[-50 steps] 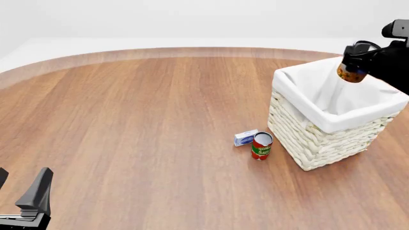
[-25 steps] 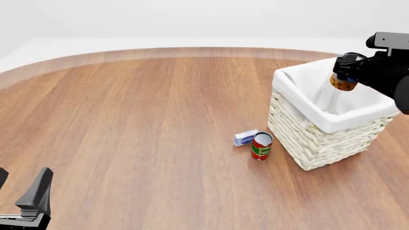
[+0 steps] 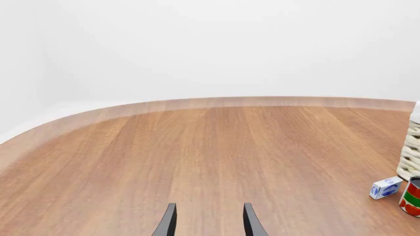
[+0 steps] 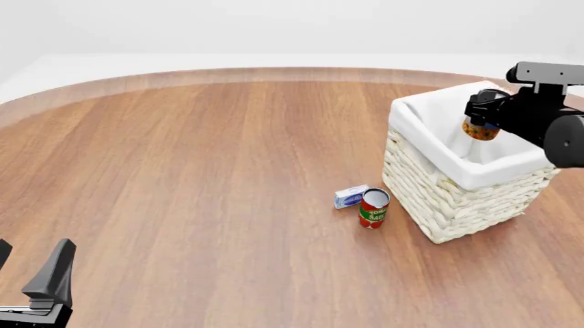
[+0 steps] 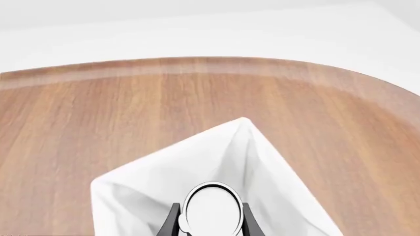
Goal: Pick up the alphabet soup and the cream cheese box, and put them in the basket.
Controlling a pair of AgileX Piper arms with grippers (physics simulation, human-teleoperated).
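I'm working over a round wooden table (image 4: 201, 171) whose curved far edge meets a plain white backdrop. At the near left corner my left gripper (image 4: 32, 287) hangs low with its dark fingers (image 3: 167, 222) spread around nothing, and a wide stretch of bare wood lies ahead of it. Toward the right, the tiny white and light blue cream cheese box (image 4: 351, 197) lies flat, just beside the red-and-green labelled can (image 4: 373, 208), which stands upright near the woven wall of the large square cream-white wicker basket (image 4: 447, 205). My right gripper (image 4: 481, 121) is above the basket's open mouth, fingers pinching the small blue and yellow-orange alphabet soup can (image 4: 478, 129) over the white cloth liner (image 4: 438, 123). The right wrist view shows the soup's silver top (image 5: 211, 212) between the two fingers, which the front view hides. The left wrist view catches the box (image 3: 386, 187) and only a sliver of the basket.
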